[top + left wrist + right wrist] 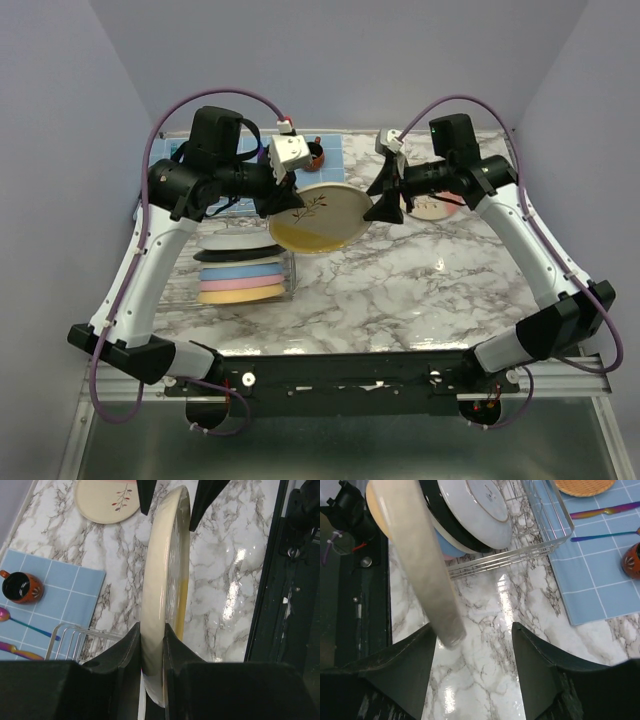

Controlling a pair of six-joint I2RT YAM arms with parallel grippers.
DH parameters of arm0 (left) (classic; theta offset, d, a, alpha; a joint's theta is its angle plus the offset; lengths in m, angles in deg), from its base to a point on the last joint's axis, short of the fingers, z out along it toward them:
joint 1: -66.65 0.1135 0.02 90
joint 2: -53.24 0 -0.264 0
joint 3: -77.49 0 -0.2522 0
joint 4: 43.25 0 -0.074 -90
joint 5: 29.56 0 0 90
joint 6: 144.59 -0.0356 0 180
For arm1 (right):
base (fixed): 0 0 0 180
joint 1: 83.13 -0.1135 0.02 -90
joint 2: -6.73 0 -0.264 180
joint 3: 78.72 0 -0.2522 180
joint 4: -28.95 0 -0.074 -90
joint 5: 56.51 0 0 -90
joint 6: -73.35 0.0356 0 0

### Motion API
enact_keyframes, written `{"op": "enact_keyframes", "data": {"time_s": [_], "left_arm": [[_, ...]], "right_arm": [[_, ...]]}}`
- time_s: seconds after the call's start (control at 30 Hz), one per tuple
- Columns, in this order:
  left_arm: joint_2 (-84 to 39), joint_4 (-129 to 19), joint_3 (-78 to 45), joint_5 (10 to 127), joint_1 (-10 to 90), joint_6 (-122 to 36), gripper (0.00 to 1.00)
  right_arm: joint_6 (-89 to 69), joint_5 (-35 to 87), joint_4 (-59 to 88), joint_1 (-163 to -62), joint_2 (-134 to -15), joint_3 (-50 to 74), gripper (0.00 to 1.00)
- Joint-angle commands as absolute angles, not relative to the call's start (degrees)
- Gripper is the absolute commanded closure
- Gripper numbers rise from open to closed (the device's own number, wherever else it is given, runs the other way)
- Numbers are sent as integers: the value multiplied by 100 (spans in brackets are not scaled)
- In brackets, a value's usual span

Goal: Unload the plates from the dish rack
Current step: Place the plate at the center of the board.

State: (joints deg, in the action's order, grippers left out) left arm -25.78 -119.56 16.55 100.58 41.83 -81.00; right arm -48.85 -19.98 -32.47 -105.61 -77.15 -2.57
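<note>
From above, the left end effector (287,188) pinches the far-left rim of the cream-and-yellow plate (322,218), which hangs tilted over the marble bench (400,290), just right of the dish rack (289,272). The right end effector (385,203) stands at the plate's opposite rim. The other plates (240,275) sit in the rack, showing black, blue, pink and yellow-orange edges, and a pink-banded plate (432,207) lies flat on the bench behind the right arm. In the left wrist view, both fingers (125,650) press on the faces of the held plate, which stands on edge and runs away from the camera. The right arm's two dark fingertips flank its far rim. A dark red cup (20,587) rests on the blue placemat (65,597) beside a corner of the rack. In the right wrist view, that end effector is spread wide, with the plate's rim between the fingers. The rim is close by one finger and clear of the other. An orange woven disc (585,485) lies beyond the rack.
</note>
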Motion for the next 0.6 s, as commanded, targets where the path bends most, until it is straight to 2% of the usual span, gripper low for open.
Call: {"op": "enact_keyframes", "data": {"time_s": [0.0, 0.17, 0.37, 0.57], "left_arm": [[-2182, -11687, 1584, 10649, 4204, -8210, 100], [-2138, -11774, 1566, 10675, 4204, -8333, 100], [-2173, -11766, 1558, 10640, 4196, -8403, 100], [-2190, -11766, 1549, 10430, 4187, -8535, 100]], "right_arm": [[-5233, -1722, -3561, -10808, -8045, -731, 31], [-5198, -1529, -3561, -11116, -8283, -951, 36], [-5075, -1318, -3456, -11494, -8319, -890, 51], [-5005, -1108, -3438, -11644, -8231, -829, 79]]}}
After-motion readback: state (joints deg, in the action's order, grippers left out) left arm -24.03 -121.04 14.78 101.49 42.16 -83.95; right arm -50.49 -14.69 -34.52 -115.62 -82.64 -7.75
